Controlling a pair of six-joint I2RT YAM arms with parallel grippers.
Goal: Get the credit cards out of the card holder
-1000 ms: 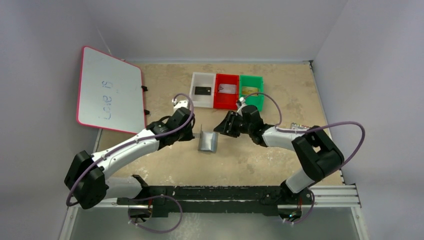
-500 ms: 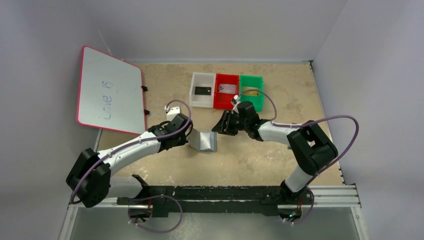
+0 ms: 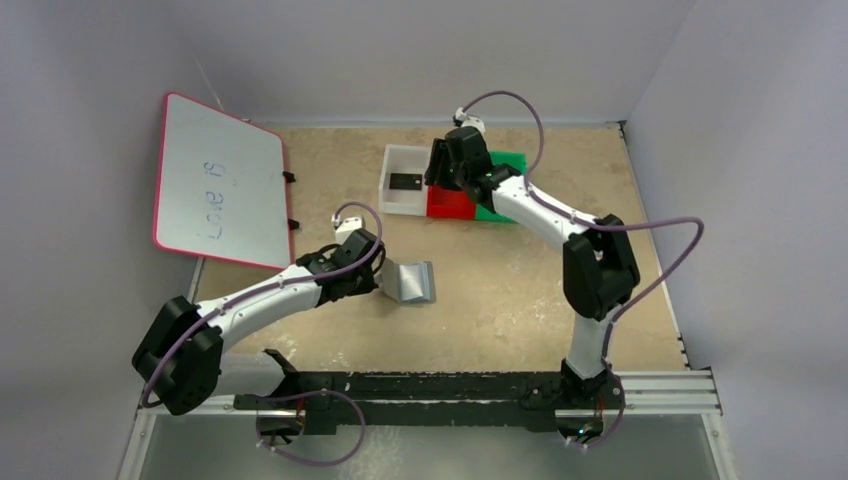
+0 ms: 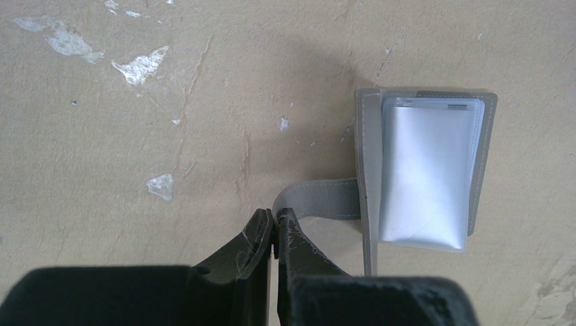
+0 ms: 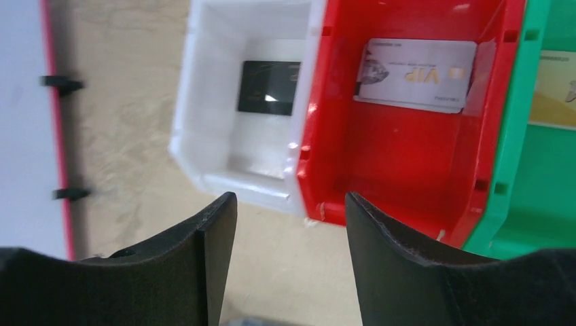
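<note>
Card holder (image 4: 424, 170) lies open on the desk (image 4: 136, 170), just ahead of the left gripper (image 4: 274, 234), jaws pinched tight on its flap. Right gripper (image 5: 291, 200) hangs wide open and empty; the credit cards (image 5: 414, 73) sit in trays (image 5: 407, 176) just beyond it.

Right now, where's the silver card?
In the right wrist view, the silver card lies at the far end of the red tray, which sits between the white tray and the green tray.

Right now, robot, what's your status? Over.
Left pincer shut on card holder flap. Right pincer open, empty. Black card in white tray, silver card in red tray, gold card in green tray. Nothing in the way.
</note>
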